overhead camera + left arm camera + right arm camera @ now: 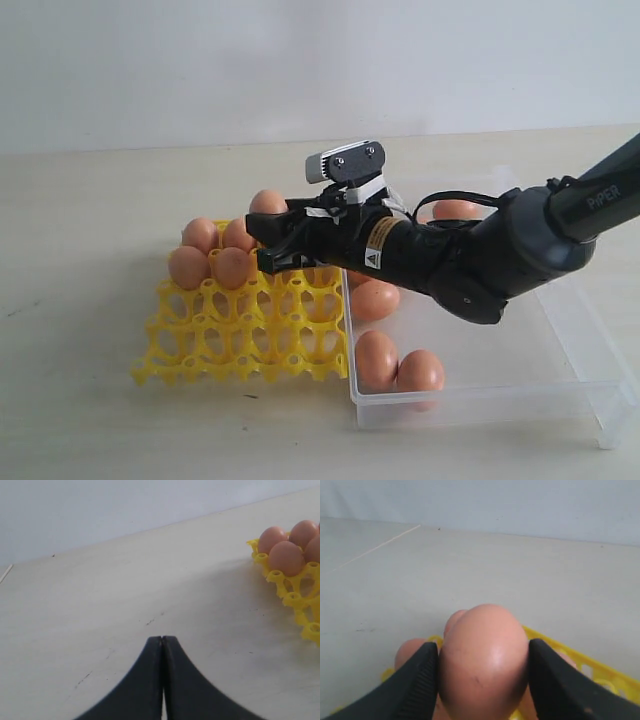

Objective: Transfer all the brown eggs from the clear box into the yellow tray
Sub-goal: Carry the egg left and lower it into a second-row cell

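Brown egg [484, 662] fills my right gripper [483, 650], the black pads pressed on its two flanks, and I hang over the far rows of the yellow tray [240, 340]. Several seated eggs [210, 262] occupy the back-left cups; the rest of the lattice lies open.

To do this well, I judge I should line the egg's long axis over an empty cup beside the seated ones. Then I come straight down between the pointed posts and spread the pads only once the shell rests, so it neither drops nor tips. The risk is a pad or the shell nudging a neighbour.

More loose eggs [376, 358] wait in the clear box [480, 405], whose left wall runs just beside the tray's right edge; I must lift over it going back. My left gripper [162, 641] is pinched closed on nothing, above bare table [100, 605] beside the tray, well out of the way.
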Controlling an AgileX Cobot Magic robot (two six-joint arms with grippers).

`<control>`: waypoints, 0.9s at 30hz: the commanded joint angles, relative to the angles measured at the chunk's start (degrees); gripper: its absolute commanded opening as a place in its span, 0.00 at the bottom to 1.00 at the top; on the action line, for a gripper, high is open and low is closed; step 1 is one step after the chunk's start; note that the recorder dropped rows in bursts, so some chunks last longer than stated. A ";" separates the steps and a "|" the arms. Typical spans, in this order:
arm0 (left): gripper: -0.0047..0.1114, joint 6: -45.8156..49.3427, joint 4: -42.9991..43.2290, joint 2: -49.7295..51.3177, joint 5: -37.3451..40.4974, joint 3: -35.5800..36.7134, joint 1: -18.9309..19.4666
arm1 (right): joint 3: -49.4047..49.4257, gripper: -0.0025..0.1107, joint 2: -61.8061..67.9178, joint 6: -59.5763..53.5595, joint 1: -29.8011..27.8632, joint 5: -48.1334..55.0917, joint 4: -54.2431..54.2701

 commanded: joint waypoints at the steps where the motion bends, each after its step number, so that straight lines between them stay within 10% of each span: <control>1: 0.04 -0.02 -0.20 -0.32 -0.42 -0.20 -0.04 | -1.12 0.02 1.01 4.04 0.01 0.73 -3.96; 10: 0.04 -0.02 -0.20 -0.32 -0.42 -0.20 -0.04 | -1.12 0.49 1.01 4.93 0.01 4.01 -3.07; 23: 0.04 -0.02 -0.20 -0.32 -0.42 -0.20 -0.04 | -1.12 0.63 0.40 4.93 0.01 4.49 -2.73; 27: 0.04 -0.02 -0.20 -0.32 -0.42 -0.20 -0.04 | -1.12 0.39 -5.65 5.39 0.01 8.00 -3.03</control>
